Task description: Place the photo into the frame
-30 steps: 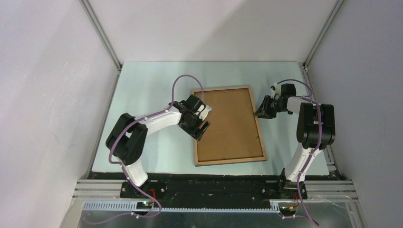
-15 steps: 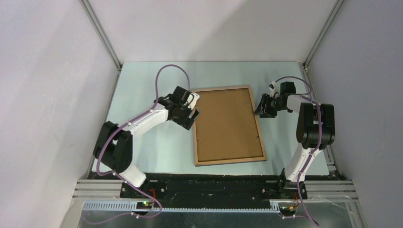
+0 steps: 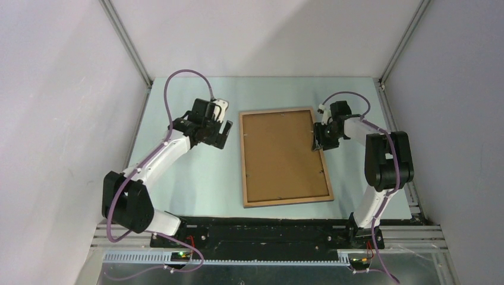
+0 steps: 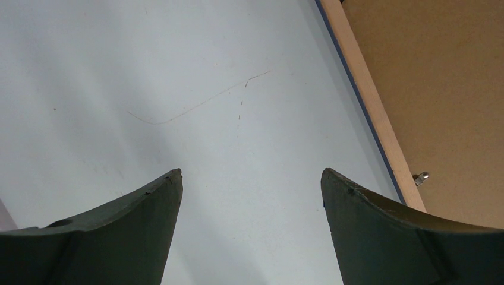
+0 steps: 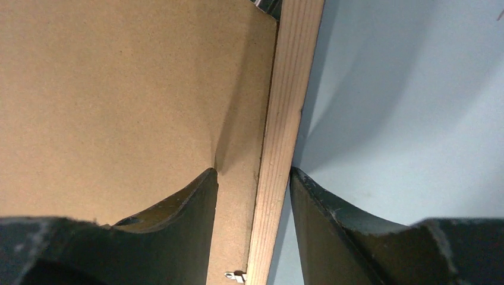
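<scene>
Right wrist: right claw (image 5: 253,171) parted astride grainy wood frame (image 5: 294,89) rail; left claw (image 4: 251,172) spread wide

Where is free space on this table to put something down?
Free: the table strip beyond the frame, and the patch between frame and left arm. Crowded: the right rail, straddled by the right hand, and beside the far-left corner, under the left hand.

There was one frame (image 3: 287,201) on one table (image 3: 178,178), holding one brown backing board (image 3: 284,155). Two grippers were counted: the left gripper (image 3: 221,138) to the frame's left, the right gripper (image 3: 320,141) at the frame's right rail.
</scene>
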